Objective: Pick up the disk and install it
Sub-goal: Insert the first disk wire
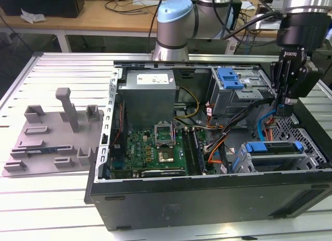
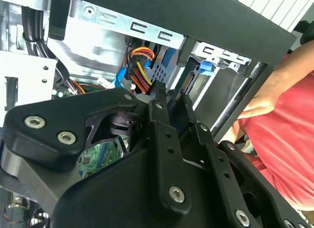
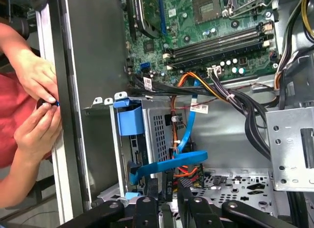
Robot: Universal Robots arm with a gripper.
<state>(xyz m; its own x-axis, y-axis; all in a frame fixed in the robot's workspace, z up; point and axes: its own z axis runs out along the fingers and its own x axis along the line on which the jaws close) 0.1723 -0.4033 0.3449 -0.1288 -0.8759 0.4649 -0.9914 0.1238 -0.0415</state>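
Disk (image 1: 272, 146) is sitting blue-framed in the drive cage (image 1: 258, 162), just beside the gripper (image 1: 286, 110); I cannot tell whether the jaws are clenched.

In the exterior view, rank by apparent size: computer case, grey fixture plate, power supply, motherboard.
1. computer case
2. grey fixture plate
3. power supply and motherboard look about alike, so they are not ranked.

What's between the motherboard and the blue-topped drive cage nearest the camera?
A tangle of orange, black and blue cables, as the exterior view shows.
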